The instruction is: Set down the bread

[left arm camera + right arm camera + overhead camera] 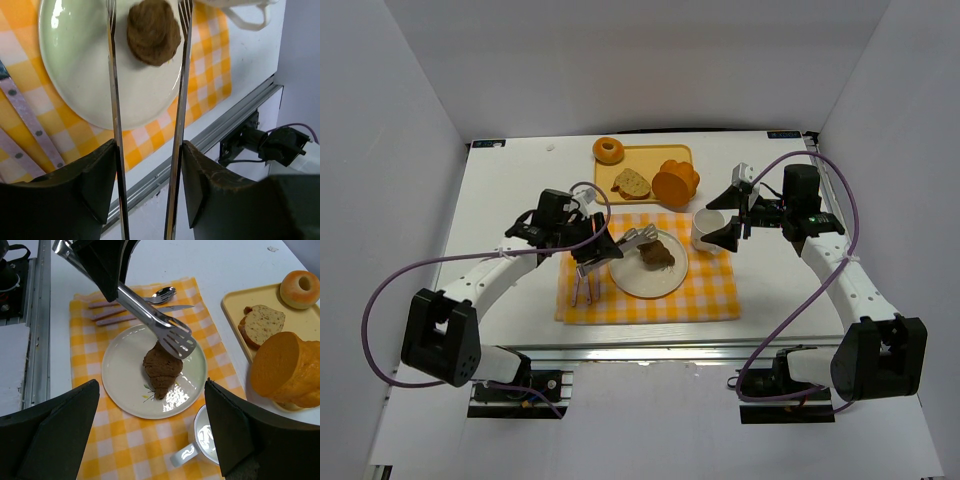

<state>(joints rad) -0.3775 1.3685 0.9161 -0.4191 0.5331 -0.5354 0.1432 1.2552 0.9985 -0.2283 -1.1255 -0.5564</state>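
Note:
The dark brown lumpy bread (657, 253) lies on the white plate (630, 278); it also shows in the left wrist view (153, 31) and the right wrist view (161, 371). My left gripper (590, 250) (148, 145) is partly open around metal tongs (623, 243) (114, 100). The tong blades (176, 340) stand apart on either side of the chunk's far end. The tan speckled slice (632, 183) (262, 322) lies on the yellow tray (645, 155). My right gripper (732, 225) (151, 385) is open and empty, above the mug.
A white mug (707, 231) (205, 437) stands right of the plate on the yellow checked cloth (710, 295). Cutlery (584, 288) lies left of the plate. A donut (610, 150) and an orange fluted cake (675, 182) share the tray.

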